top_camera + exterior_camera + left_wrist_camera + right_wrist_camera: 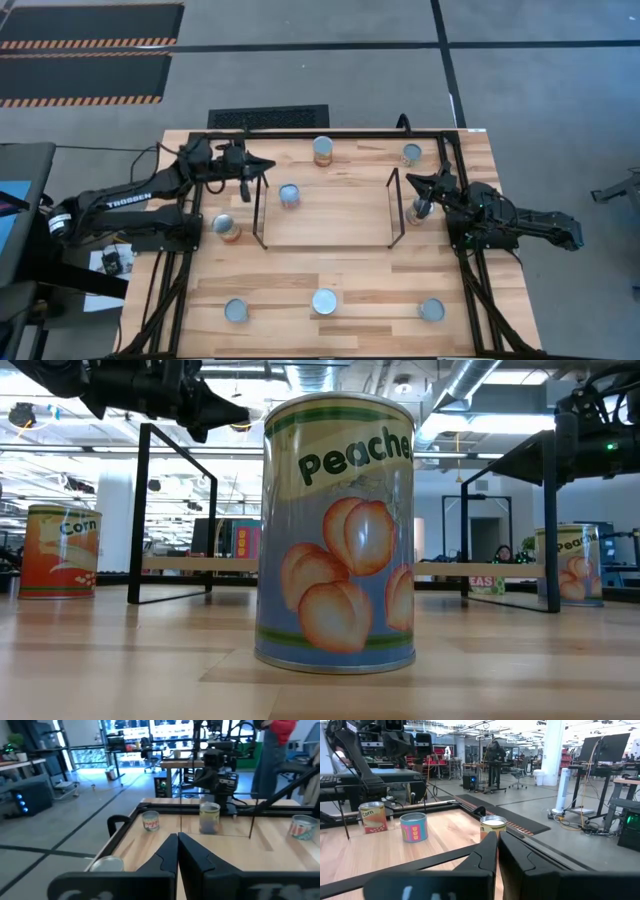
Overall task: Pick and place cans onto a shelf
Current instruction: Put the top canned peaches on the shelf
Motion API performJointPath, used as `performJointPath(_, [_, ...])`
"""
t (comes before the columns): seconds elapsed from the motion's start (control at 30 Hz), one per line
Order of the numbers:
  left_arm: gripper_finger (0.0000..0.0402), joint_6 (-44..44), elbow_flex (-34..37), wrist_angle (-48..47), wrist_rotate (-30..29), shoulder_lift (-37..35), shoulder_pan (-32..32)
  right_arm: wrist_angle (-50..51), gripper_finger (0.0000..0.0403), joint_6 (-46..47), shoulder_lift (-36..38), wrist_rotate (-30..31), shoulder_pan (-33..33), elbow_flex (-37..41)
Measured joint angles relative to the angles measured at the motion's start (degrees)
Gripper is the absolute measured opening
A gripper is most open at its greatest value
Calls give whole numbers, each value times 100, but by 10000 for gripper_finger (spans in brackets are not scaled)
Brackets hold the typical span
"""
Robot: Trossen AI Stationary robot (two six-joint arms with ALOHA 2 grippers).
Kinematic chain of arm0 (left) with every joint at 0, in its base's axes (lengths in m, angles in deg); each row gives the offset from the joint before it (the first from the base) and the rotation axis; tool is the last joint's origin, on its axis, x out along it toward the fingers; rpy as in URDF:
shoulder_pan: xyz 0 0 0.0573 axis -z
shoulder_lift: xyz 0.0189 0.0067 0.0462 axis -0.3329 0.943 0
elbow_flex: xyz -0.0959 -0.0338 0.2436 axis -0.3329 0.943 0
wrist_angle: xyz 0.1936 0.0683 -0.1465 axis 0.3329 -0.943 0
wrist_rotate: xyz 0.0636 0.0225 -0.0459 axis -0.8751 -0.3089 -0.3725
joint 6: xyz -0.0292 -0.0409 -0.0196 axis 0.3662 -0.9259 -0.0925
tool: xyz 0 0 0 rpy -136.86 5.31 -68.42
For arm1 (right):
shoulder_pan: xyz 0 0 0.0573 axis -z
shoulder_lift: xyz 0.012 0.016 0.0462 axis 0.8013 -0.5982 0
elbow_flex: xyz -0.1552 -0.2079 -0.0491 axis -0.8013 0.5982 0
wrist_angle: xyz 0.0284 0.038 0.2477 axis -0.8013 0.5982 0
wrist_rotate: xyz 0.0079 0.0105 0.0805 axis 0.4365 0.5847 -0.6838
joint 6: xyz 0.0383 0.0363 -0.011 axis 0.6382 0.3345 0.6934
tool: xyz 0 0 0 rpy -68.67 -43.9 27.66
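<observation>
The shelf (pixel 325 225) is a low light-wood board with black wire uprights, in the middle of the table. One can (pixel 289 195) stands upright on it near its left end. Other cans stand on the table: two at the far edge (pixel 323 150) (pixel 412 153), one left of the shelf (pixel 227 228), one right of it (pixel 416 213), and three along the near side (pixel 236 310) (pixel 324 301) (pixel 431 309). My left gripper (pixel 270 163) is shut and empty above the shelf's far left corner (pixel 177 840). My right gripper (pixel 408 178) is shut and empty above the shelf's far right corner (pixel 497 840).
The table has a black frame rail (pixel 330 133) along its edges. The shelf's wire uprights (pixel 140 510) stand at both short ends. In the low view a peaches can (pixel 338 530) stands close up, with a corn can (pixel 60 550) to its left. A person (pixel 277 740) stands beyond the table.
</observation>
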Motion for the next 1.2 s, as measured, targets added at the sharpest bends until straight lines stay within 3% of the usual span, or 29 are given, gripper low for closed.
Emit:
performJointPath(0.3, [0,16,1,256,115,1,-141,-909,42,534,9,-42,-7,-57])
performJointPath(0.47, [0,-146,249,782,128,2,-140,-238,12,397,-63,-446,-191,-815])
performJointPath(0.7, [0,-399,662,1416,109,0,-169,1432,5,619,-1096,413,-784,-2111])
performJointPath(0.87, [0,-408,763,1473,58,-11,-169,3184,4,1512,-2323,1005,-1283,-3119])
performJointPath(1.07, [0,-326,763,1482,-78,-7,-287,5676,4,3166,-3635,1022,-1860,-4331])
performJointPath(1.2, [0,-393,763,1439,-79,-4,-461,7102,5,4236,-4245,618,-2251,-4759])
